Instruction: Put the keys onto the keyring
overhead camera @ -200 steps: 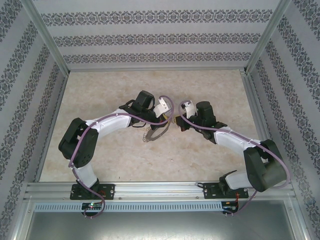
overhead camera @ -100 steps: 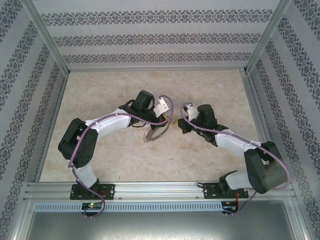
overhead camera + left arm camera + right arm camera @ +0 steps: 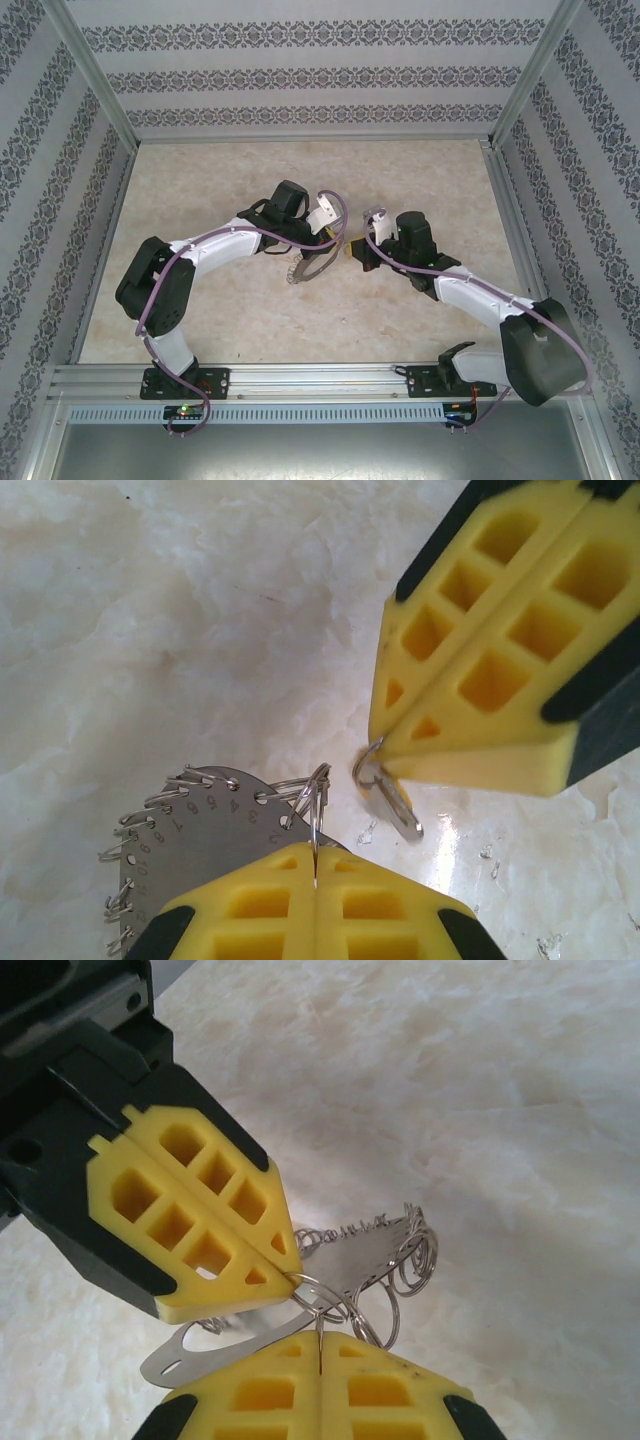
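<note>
Keyring [image 3: 205,835]: one, and it reads as a flat grey numbered plate, low and left of centre in the left wrist shot. It is lifted, not resting on the table [image 3: 150,630].
Loops [image 3: 120,852]: small wire rings run all along the plate's rim. They overlap too much for a sure count, so call it a good handful.
Left gripper [image 3: 315,868]: bottom centre of that shot, pads pressed together on one bigger ring standing up off the plate's edge. My read is that this pinch keeps the ring upright and steady, presented to the other arm.
Key [image 3: 390,800]: one small silver piece, just right of centre. Only a wire-like end shows, and the head is hidden in the pads, so I cannot confirm its shape.
Right gripper [image 3: 395,742]: coming in from the upper right, fingers squeezed together on the key at the very tip. That looks like a fine-tip hold that leaves the end free for threading.
Gap: key and held ring sit just beside each other, not yet linked as far as I can see.
Count: two grippers, one keyring, one key.
Next, by my judgement: a slow nudge of the key into the ring's split, and a slip is the risk.
</note>
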Available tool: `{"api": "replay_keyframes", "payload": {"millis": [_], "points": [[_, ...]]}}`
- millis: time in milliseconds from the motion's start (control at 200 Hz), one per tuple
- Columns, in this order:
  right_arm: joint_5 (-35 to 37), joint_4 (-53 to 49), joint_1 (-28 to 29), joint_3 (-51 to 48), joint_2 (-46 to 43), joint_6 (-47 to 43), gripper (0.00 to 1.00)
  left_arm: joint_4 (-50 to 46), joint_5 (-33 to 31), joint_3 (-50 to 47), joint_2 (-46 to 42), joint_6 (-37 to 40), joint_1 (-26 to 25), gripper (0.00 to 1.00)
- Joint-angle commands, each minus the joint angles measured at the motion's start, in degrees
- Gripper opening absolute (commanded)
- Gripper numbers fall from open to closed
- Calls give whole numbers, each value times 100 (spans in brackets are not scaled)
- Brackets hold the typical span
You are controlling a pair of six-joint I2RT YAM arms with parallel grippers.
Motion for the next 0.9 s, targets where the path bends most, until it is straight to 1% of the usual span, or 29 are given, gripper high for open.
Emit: {"api": "replay_keyframes", "payload": {"millis": [0, 375, 630, 894], "points": [[-185, 200, 91, 212, 123, -38, 0, 86, 161, 83, -190, 128, -10, 0], [-176, 259, 180, 308, 169, -38, 0, 90, 176, 93, -190, 121, -12, 0], [-87, 326, 207, 375, 351, -59, 0, 106, 188, 81, -216, 111, -13, 0], [116, 470, 73, 340, 562, -59, 0, 136, 211, 49, -268, 102, -10, 0]]}}
